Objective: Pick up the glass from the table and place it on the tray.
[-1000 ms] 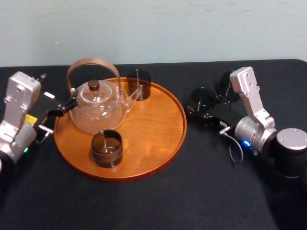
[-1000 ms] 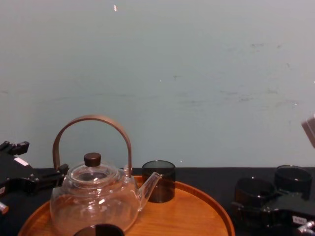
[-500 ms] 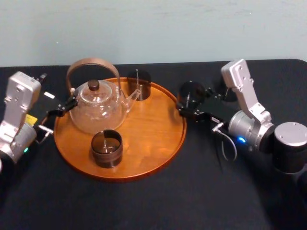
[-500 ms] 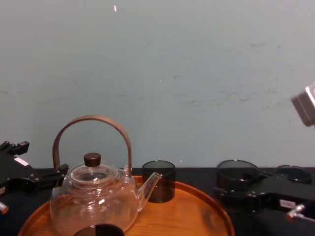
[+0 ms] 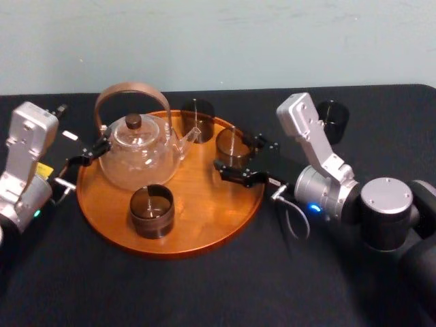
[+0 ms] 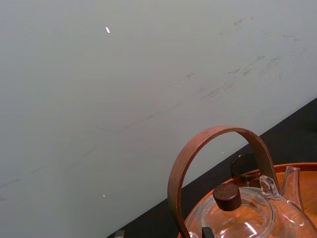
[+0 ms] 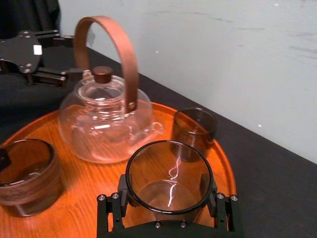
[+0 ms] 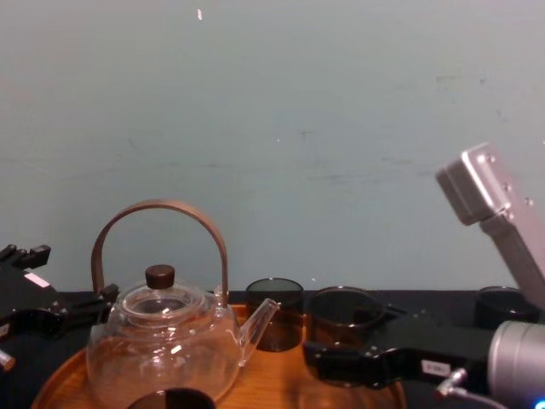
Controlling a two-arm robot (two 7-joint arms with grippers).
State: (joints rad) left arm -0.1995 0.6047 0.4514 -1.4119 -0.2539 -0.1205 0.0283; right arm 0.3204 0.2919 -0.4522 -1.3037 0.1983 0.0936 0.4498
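Note:
My right gripper (image 5: pixel 236 157) is shut on a smoky glass (image 5: pixel 233 146), held upright over the right part of the round wooden tray (image 5: pixel 204 228). In the right wrist view the fingers (image 7: pixel 122 191) clamp the glass (image 7: pixel 169 173) on both sides. From the chest, the glass (image 8: pixel 344 317) shows just above the tray's rim; I cannot tell whether it touches the tray floor. My left gripper (image 5: pixel 83 158) is parked, open, at the tray's left edge beside the teapot. The black table (image 5: pixel 225 286) spreads all around.
On the tray stand a clear glass teapot (image 5: pixel 139 155) with a brown hoop handle, a dark glass (image 5: pixel 151 211) at the front and another (image 5: pixel 197 120) at the back by the spout. One more dark glass (image 5: pixel 332 119) stands on the table at the back right.
My right gripper has lifted the glass off the table at the right and carried it left, over the tray's rim. The left arm has not moved.

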